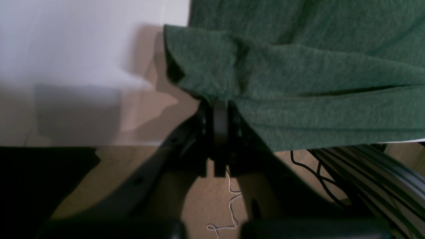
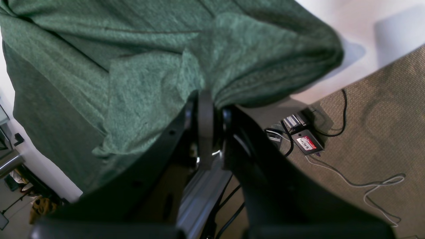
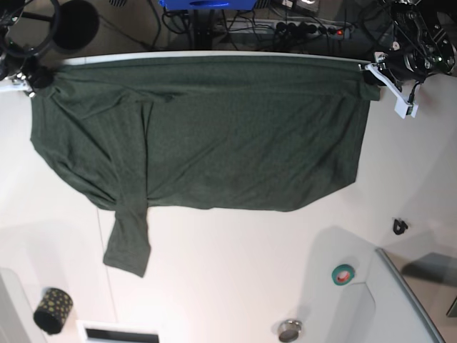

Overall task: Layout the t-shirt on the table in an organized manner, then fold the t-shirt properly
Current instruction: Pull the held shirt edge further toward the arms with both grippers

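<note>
The dark green t-shirt (image 3: 214,136) lies spread wide across the far part of the white table (image 3: 228,279), one short sleeve (image 3: 128,243) trailing toward the near side. At the table's far edge, on the base view's right, my left gripper (image 3: 371,75) pinches a corner of the shirt. The left wrist view shows that gripper (image 1: 219,103) shut on a bunched fold of t-shirt (image 1: 298,83). My right gripper (image 3: 37,78) holds the opposite corner on the base view's left. Its wrist view shows it (image 2: 206,96) shut on the t-shirt (image 2: 139,66), which drapes over the table edge.
A black dotted cup (image 3: 53,309) stands near left, a green-and-red tape roll (image 3: 343,274) and a small metal cap (image 3: 289,330) near right. A grey raised tray (image 3: 407,293) fills the near right corner. A small black item (image 3: 400,226) lies right. Cables and a power strip (image 3: 314,28) sit beyond the far edge.
</note>
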